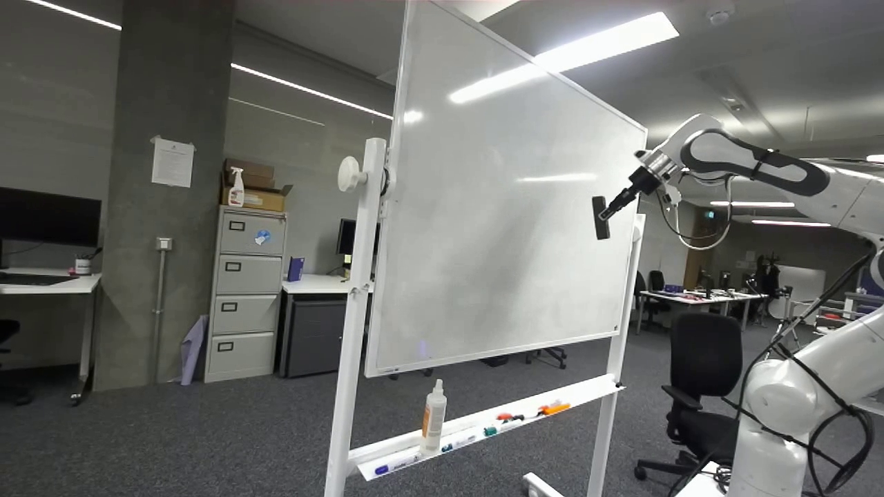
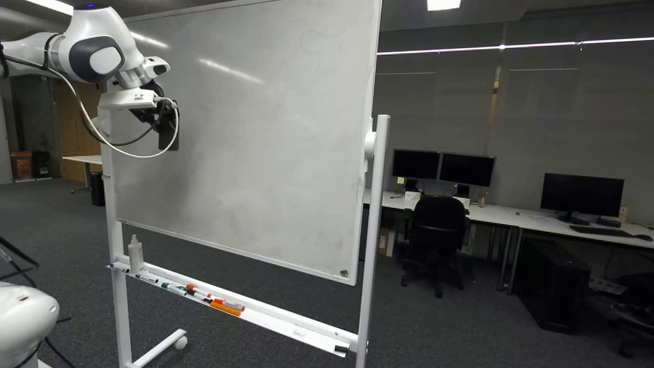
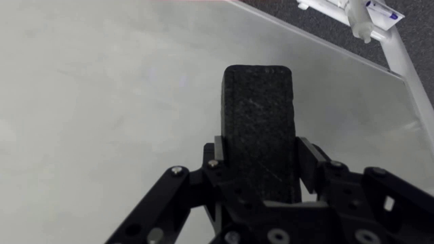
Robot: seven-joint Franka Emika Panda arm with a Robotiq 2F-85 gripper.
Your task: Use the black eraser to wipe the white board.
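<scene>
- Grey filing cabinet stood at left in an exterior view.
- White board filled the middle.
- Black eraser sat before the board's right part there; contact couldn't be told.
- Claw gripped it by both sides.

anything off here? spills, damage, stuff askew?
Nothing spilled that I can see. Minor oddities: the white board looks faintly smeared, so not clean; markers lie unevenly scattered along the tray; the black eraser, gripped in the tool, looks lightly scuffed in the wrist view.
</scene>
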